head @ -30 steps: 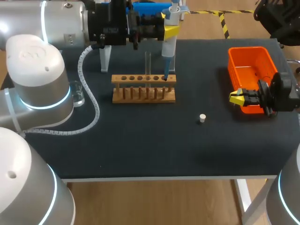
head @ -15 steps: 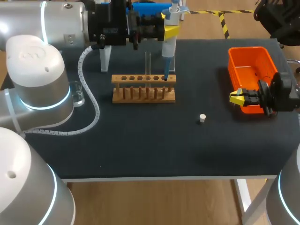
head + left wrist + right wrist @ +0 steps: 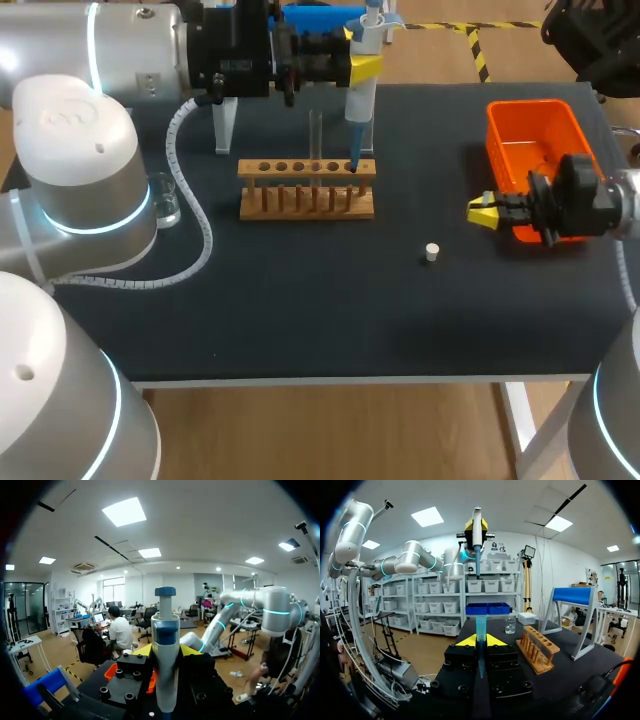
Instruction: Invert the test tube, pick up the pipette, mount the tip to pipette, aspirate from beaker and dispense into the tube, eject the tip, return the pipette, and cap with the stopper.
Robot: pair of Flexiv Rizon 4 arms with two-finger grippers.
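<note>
Left tool (image 3: 364,66) clamped on upright white-and-blue pipette (image 3: 361,95), lower end in the air, well above wooden rack (image 3: 306,190). Clear glass tube (image 3: 316,135) upright in rack. Right tool (image 3: 485,211) gripping loose blue pipette tip (image 3: 480,640), just beside orange plastic bin (image 3: 525,105). Small white stopper (image 3: 431,252) on black counter (image 3: 330,300).

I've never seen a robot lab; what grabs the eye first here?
The pipette held upright in the left gripper above the wooden rack, at the table's back. Next, the bright orange bin at the right, with the right gripper beside it pinching a small blue tip.
</note>
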